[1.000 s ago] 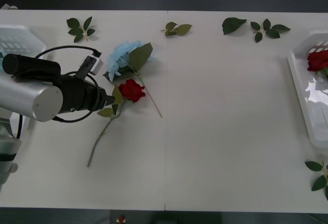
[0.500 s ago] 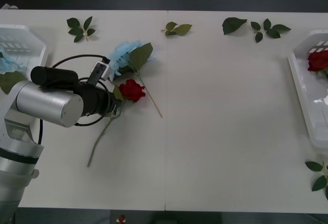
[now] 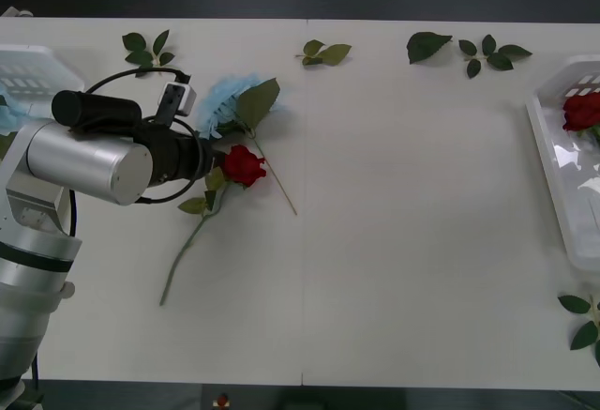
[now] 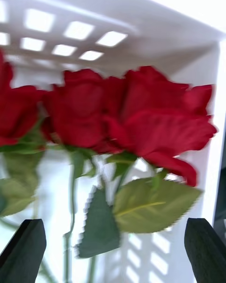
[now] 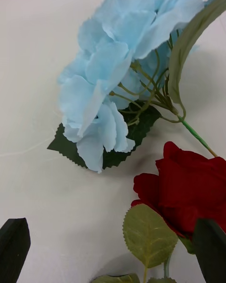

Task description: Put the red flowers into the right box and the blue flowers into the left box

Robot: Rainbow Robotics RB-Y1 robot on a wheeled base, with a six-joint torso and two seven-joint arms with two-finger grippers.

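White table [image 3: 403,241], scattered leaf sprigs [image 3: 323,52]

Silver-grey arm [image 3: 80,161] — black cables, black-fingered pincer [image 5: 113,254]

On the counter [image 3: 394,269], toward its left edge, a hydrangea [image 3: 225,100] lies just behind a rose [image 3: 243,165], stems spreading apart. A tray [image 3: 561,185] at the right edge holds roses [image 4: 132,113]. Another tray [image 3: 33,68] sits at the left edge.
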